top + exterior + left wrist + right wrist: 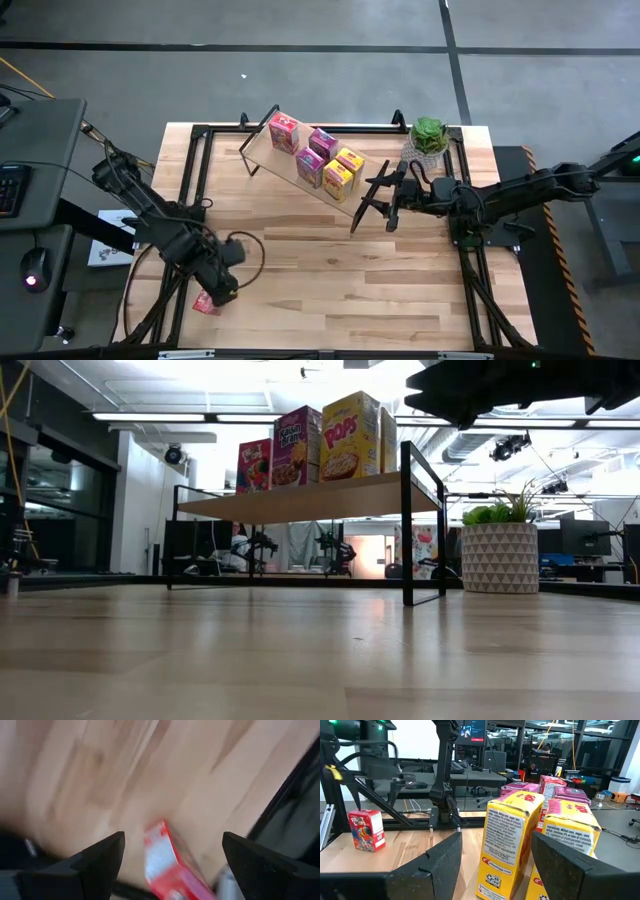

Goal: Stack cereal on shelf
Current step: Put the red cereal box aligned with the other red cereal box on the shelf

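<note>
Several cereal boxes stand upright on the shelf (268, 150), a slanted wooden plank at the table's far side: one red (284, 132), two pink (322, 143), two yellow (340, 178). Another red cereal box (205, 303) stands on the table near the front left corner. My left gripper (220, 285) hangs above it, pointing down and open, with the box (167, 865) seen between the fingers (105, 855). My right gripper (372, 215) is level and open by the shelf's right end. The nearest yellow box (512, 840) is ahead between its fingers.
A potted green plant (429, 135) in a white patterned pot (498, 555) stands at the far right corner, behind my right arm. A black metal frame (195, 170) runs along the table's edges. A black cable loop (250, 250) lies beside my left arm.
</note>
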Available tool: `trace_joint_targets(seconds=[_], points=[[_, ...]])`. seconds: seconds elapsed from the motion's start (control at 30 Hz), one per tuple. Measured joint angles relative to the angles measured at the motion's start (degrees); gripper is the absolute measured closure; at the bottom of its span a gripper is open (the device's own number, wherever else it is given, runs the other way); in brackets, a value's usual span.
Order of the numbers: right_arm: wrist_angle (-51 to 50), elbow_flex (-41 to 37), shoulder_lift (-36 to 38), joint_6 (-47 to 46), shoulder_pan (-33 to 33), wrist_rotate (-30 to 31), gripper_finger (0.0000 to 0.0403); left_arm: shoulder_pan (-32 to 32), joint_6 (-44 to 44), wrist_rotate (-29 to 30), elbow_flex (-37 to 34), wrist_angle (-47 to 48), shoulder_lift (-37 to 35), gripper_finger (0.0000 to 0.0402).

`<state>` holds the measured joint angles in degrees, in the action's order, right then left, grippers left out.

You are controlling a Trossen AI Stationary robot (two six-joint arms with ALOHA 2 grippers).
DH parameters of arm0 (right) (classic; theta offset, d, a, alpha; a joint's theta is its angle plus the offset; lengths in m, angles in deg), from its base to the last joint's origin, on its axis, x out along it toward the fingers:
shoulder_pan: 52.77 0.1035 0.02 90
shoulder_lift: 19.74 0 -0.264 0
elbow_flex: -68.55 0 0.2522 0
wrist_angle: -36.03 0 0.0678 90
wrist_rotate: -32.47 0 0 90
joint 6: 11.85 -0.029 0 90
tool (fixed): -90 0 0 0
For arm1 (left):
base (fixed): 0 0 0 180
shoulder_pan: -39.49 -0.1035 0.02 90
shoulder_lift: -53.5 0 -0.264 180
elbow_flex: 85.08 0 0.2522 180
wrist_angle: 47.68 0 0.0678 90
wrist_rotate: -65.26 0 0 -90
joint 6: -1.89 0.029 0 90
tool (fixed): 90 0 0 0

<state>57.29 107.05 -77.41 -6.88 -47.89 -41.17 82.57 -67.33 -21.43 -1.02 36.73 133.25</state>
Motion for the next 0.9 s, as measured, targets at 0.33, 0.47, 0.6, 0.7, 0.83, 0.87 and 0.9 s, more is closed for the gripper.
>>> trace_joint_targets(seconds=[0.33,0.47,0.6,0.7,0.83,0.87,0.9], points=[[-2.2,0.0,0.0,-1.3,0.0,0.0,0.0174,14.7,-37.5,3.8,0.0,-0.3,0.0,0.0076],[-2.3,0.0,0.0,-2.4,0.0,0.0,0.0174,20.1,-48.6,8.6,0.0,-1.2,0.5,0.0076],[-3.3,0.0,0.0,-3.6,0.0,0.0,0.0174,22.5,-53.4,9.2,0.0,-0.7,3.0,0.0076],[-4.8,0.0,0.0,-5.1,0.0,0.0,0.0174,22.4,-53.5,9.3,0.0,0.3,5.1,0.0076],[-6.9,0.0,0.0,-7.0,0.0,0.0,0.0174,21.7,-53.3,9.3,0.0,0.8,6.7,0.0076],[-7.5,0.0,0.0,-7.7,0.0,0.0,0.0174,21.7,-53.3,9.3,0.0,0.8,7.0,0.0076],[-8.0,0.0,0.0,-8.0,0.0,0.0,0.0174,21.7,-53.6,9.3,0.0,0.7,7.3,0.0076]])
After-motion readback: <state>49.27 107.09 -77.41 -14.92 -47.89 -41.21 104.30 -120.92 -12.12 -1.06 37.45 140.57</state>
